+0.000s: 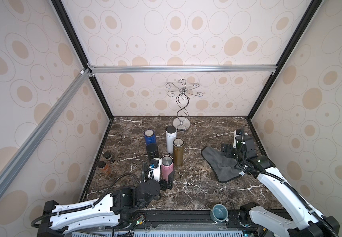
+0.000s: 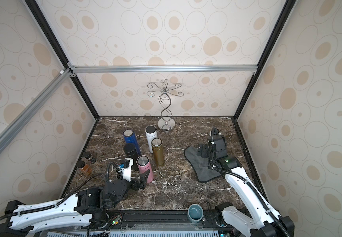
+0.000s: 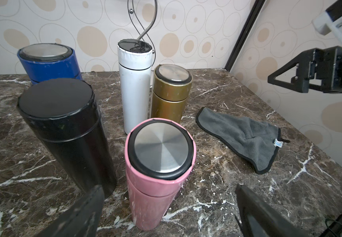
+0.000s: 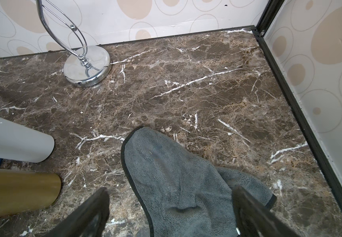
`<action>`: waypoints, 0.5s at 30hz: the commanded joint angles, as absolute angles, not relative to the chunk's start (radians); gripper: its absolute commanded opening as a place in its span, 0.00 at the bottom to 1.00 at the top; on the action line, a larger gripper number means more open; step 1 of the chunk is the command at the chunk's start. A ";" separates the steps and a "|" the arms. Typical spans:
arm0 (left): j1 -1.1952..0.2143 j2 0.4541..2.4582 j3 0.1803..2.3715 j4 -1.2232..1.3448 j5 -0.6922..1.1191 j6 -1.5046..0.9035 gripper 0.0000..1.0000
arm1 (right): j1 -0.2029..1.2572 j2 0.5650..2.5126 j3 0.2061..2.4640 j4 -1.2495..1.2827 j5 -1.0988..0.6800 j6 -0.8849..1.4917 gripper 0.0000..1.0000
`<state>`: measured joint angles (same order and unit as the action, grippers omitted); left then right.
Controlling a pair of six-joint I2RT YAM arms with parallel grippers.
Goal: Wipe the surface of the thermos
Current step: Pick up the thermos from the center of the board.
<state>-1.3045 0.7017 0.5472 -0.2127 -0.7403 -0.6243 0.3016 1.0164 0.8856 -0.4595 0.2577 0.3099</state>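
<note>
Teal mug point(image 1: 220, 212): mouth up on the black rail at the near edge, in front of the marble top point(image 1: 196, 184) and next to the right arm's base.
Left gripper point(image 3: 169, 190): low over the marble with its jaws wide apart, one finger on each side of the base of the pink thermos point(image 1: 166, 166). No contact can be seen in the left wrist view.
Pink thermos: upright with a brushed-steel lid. It is the nearest of five flasks grouped left of centre.
Amber jar point(image 1: 105, 167): black cap, close to the left wall.
Dark jar point(image 1: 109, 157): just behind the amber jar, along the same wall.
Grey cloth point(image 1: 217, 162): rumpled on the marble at the right, well apart from the flasks.
Right gripper point(image 4: 170, 191): over the cloth's near part with its jaws spread and nothing clamped. Whether the fingers touch the fabric cannot be told.
Black thermos point(image 1: 152, 150): upright, just behind the pink one to its left.
Gold thermos point(image 1: 178, 151): upright, behind the pink one to its right.
White thermos point(image 1: 170, 140): upright, just beyond the gold one.
Blue thermos point(image 1: 150, 137): upright, behind the black one.
Chrome stand point(image 1: 182, 125): round base near the back wall, with a twisted stem rising to curled hooks.
</note>
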 commanded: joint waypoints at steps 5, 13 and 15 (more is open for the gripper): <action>-1.272 0.710 0.469 -0.076 -0.785 -0.627 1.00 | 0.298 1.009 0.859 -0.450 0.247 0.328 0.94; -1.215 0.741 0.393 0.089 -0.716 -0.594 0.98 | 0.298 0.996 0.859 -0.449 0.248 0.328 0.94; -1.207 0.760 0.387 0.114 -0.702 -0.591 0.98 | 0.299 0.993 0.855 -0.448 0.250 0.328 0.94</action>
